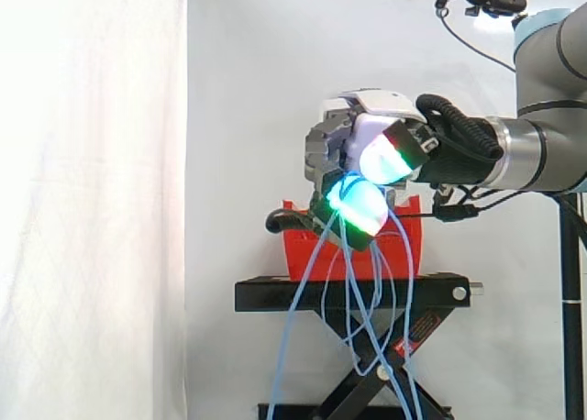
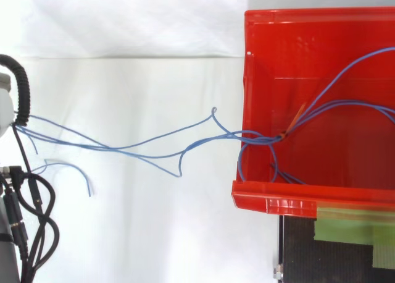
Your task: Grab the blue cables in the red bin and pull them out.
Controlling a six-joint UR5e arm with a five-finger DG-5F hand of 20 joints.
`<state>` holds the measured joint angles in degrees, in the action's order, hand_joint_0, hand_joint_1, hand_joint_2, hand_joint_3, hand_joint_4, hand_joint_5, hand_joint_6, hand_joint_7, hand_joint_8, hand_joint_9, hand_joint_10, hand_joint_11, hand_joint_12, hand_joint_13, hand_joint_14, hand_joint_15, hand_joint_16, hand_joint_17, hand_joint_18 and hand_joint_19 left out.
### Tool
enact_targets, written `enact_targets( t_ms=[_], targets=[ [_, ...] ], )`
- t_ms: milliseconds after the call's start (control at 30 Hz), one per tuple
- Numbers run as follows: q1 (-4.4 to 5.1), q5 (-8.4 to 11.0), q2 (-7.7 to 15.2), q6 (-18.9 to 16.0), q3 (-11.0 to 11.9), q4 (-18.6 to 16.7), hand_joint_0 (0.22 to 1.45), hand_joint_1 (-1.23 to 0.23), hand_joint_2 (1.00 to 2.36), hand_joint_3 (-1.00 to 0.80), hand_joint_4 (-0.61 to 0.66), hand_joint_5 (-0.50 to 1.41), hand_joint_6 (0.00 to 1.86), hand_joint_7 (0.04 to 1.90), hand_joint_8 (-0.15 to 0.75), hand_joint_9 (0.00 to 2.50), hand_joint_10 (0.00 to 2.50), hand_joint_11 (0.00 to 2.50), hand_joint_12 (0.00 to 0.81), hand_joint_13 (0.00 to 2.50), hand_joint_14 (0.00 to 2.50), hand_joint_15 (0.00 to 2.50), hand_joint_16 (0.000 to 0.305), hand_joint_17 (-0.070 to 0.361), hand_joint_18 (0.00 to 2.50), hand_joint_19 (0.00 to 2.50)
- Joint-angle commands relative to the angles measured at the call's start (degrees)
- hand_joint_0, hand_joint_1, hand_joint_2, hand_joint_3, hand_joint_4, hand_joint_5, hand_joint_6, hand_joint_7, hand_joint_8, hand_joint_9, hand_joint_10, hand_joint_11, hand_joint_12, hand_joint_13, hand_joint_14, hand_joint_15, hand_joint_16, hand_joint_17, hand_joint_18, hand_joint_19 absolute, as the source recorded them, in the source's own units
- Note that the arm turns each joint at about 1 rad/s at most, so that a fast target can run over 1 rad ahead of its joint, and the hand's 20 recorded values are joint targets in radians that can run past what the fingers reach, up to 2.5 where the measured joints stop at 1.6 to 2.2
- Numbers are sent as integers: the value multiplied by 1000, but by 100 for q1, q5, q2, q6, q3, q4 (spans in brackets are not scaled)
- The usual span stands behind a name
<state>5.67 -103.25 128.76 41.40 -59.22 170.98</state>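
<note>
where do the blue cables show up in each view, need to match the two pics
Side view: the blue cables hang from the hand, down in front of the red bin and the black stand.
Top view: the blue cables stretch from the left edge across into the bin at right.
Shared landmark: the red bin.

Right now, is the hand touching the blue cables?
Touching. In the side view the blue cables run up into the hand, pinched between its curled fingertips, and hang down from there in front of the red bin.
</note>
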Motion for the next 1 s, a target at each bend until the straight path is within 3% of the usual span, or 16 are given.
enact_targets(
  t_ms=[0, 233, 433, 733, 967],
  targets=[
    [-5, -28, 0, 285, -2, -144, 930, -920, 1000, -1000, 189, 613, 706, 569, 226, 1156, 389, 1774, 316, 1257, 916, 1517, 44, 99, 983, 1207],
    [-5, -28, 0, 513, -2, -320, 931, -917, 1000, -1000, 188, 614, 706, 569, 230, 1156, 390, 1754, 316, 1258, 922, 1502, 44, 99, 984, 1213],
    [-5, -37, 0, 839, -2, -786, 931, -914, 1000, -1000, 186, 617, 704, 573, 231, 1154, 391, 1768, 316, 1256, 916, 1514, 45, 100, 984, 1205],
    [-5, -125, 0, 1313, -2, -935, 932, -913, 1000, -1000, 188, 621, 701, 579, 230, 1156, 387, 1760, 316, 1257, 915, 1518, 44, 98, 983, 1205],
    [-13, -142, 0, 2192, 7, -1313, 934, -911, 1000, -1000, 184, 624, 700, 575, 232, 1158, 389, 1760, 316, 1257, 916, 1518, 44, 99, 985, 1214]
  ],
)
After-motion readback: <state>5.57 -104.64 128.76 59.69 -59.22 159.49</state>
